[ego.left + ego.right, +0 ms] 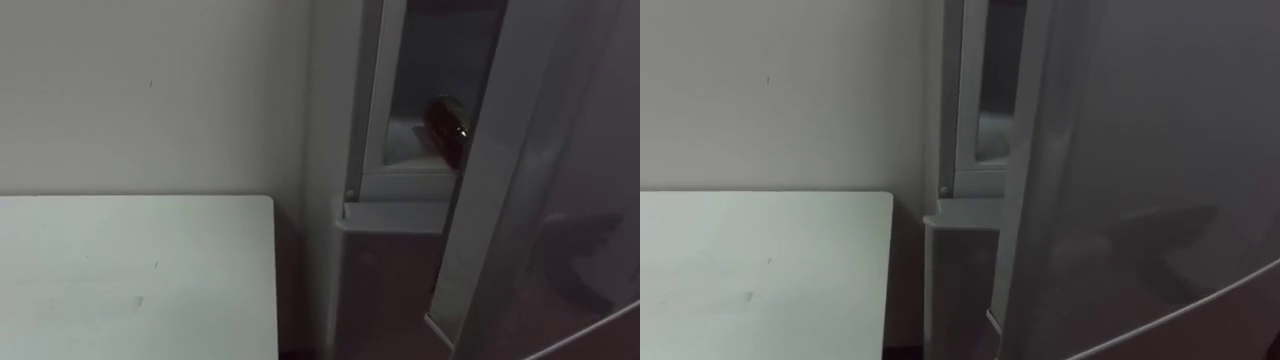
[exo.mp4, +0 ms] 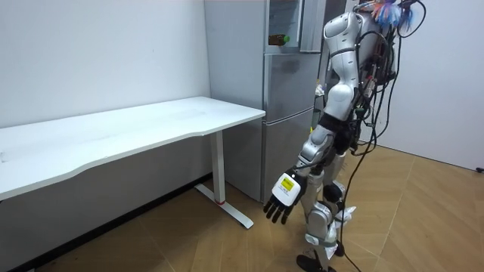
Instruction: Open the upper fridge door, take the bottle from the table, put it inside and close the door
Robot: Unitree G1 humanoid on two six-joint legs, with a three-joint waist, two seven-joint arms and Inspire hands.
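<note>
A dark bottle lies on its side on the pale shelf inside the upper fridge compartment, partly hidden by the grey upper door. That door stands ajar, close in front of me on the right. In the room view the bottle shows as a small coloured thing on the shelf behind the half-open door. I stand upright facing the fridge. My left hand hangs low at my side, fingers relaxed, holding nothing.
A white table stands to my left against the wall, its corner a short gap from the fridge side. The lower fridge door is closed. Wooden floor lies open behind me.
</note>
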